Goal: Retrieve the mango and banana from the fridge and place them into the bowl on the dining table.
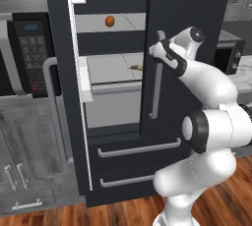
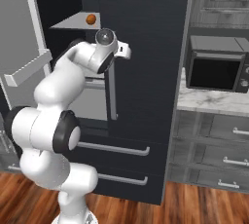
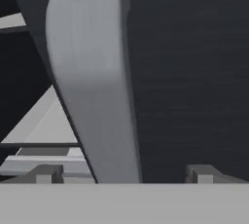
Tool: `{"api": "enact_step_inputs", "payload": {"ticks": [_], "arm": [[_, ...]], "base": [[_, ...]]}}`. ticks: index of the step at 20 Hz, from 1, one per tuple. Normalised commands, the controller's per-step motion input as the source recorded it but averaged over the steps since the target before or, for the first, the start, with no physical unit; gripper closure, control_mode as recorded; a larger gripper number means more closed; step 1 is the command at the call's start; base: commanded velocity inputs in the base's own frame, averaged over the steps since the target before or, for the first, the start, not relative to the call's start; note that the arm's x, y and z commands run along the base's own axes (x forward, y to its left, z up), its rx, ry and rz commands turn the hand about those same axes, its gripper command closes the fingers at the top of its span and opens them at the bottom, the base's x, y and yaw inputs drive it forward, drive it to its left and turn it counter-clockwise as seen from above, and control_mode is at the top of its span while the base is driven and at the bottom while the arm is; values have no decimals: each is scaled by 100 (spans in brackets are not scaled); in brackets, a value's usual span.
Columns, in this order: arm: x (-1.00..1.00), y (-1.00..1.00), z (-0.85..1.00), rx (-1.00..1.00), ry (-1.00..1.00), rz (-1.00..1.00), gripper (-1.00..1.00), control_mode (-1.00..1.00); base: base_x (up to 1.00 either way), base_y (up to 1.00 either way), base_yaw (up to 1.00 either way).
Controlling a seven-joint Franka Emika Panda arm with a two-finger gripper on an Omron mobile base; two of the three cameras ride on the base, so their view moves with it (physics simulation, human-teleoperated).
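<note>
Jaws wide, either side of the right door's silver handle (image 3: 92,86), gripping nothing. Fridge (image 1: 187,4) left door open. Mango (image 1: 110,21) on upper shelf; banana (image 1: 137,67), prob., on shelf below, small & blurry.

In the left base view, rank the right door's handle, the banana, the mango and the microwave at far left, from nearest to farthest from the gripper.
1. right door's handle, at the open gripper.
2. banana, lower shelf, just left.
3. mango, upper shelf, up-left.
4. microwave, far left.
</note>
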Motion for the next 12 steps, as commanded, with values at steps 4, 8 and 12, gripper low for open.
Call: {"api": "enact_step_inputs", "payload": {"ticks": [4,8,12], "arm": [[45,0,-17,0,-1,3,-100,-100],[43,0,-19,0,-3,3,-100,-100],[46,0,-21,0,-3,1,-100,-100]], "base": [[0,0,0],[0,0,0],[0,0,0]]}}
